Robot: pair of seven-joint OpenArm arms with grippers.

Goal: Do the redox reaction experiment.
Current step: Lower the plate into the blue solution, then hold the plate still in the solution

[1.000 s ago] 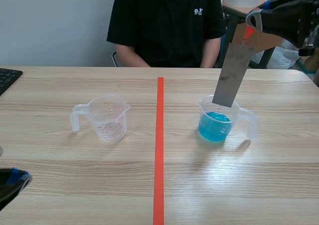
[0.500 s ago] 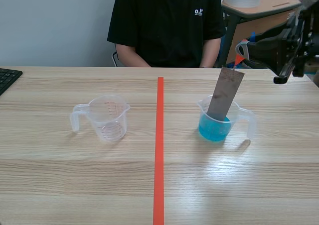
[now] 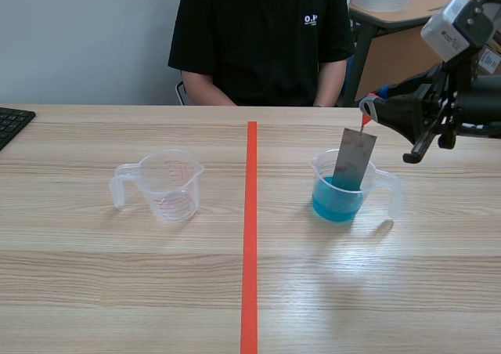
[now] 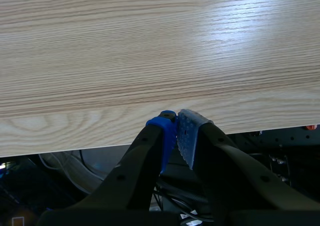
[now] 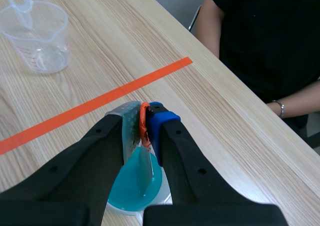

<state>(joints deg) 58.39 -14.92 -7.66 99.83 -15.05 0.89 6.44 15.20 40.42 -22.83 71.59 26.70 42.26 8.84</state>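
A grey metal strip with an orange tab at its top stands tilted in a clear beaker, its lower end in the blue liquid. My right gripper is shut on the tab, just above the beaker. In the right wrist view the strip hangs from between the fingers of the right gripper into the blue liquid. An empty clear beaker sits left of the orange tape line. My left gripper is shut on nothing over the table's near edge, outside the scene view.
A person in a black shirt sits across the table, a forearm resting near the far edge. A keyboard corner lies at the far left. The empty beaker is well to the left of the right gripper, beyond the tape line.
My right gripper has come down and the strip has sunk deeper into the blue liquid. The left gripper has dropped out of the scene view.
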